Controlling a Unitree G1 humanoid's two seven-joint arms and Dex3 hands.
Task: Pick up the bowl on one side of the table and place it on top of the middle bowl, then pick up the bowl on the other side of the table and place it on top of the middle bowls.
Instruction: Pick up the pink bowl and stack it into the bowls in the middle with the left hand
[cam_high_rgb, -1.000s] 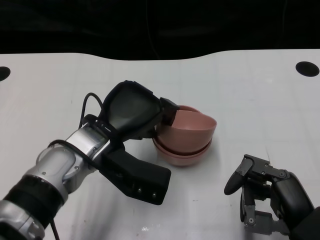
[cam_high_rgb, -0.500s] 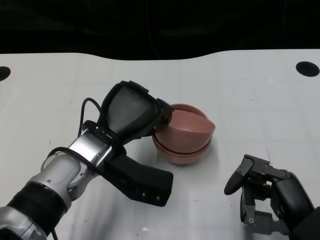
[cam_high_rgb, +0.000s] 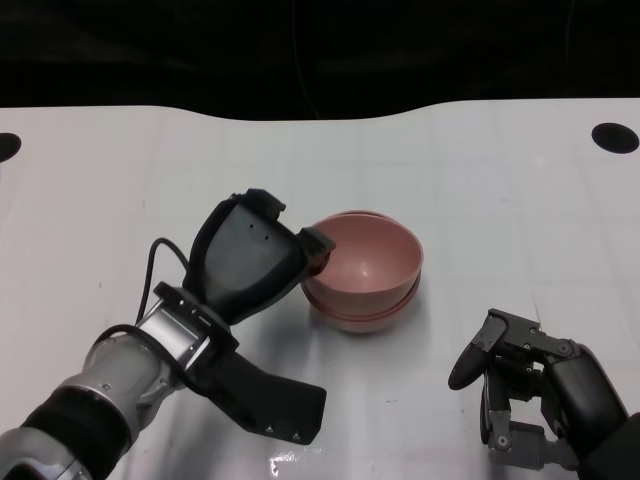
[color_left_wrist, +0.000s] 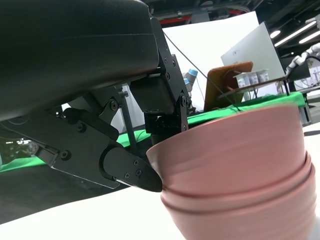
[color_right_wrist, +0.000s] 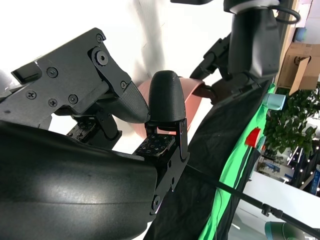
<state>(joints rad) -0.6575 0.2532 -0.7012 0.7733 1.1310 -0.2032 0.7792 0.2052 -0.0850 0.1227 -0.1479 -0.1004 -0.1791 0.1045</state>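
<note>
No readable text, label, brand, number or sign appears in any view. The stacked pink plastic bowls (cam_high_rgb: 365, 270), the white table top (cam_high_rgb: 500, 200) and the black shells of both hands carry no markings. In the right wrist view a brown cardboard box (color_right_wrist: 298, 64) bears a small dark printed mark, too small to read. Small white containers (color_left_wrist: 248, 78) in the left wrist view's background are blurred.

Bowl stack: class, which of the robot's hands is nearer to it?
Left. The left hand has fingers at the rim of the bowl stack; the right hand rests apart, nearer the robot.
</note>
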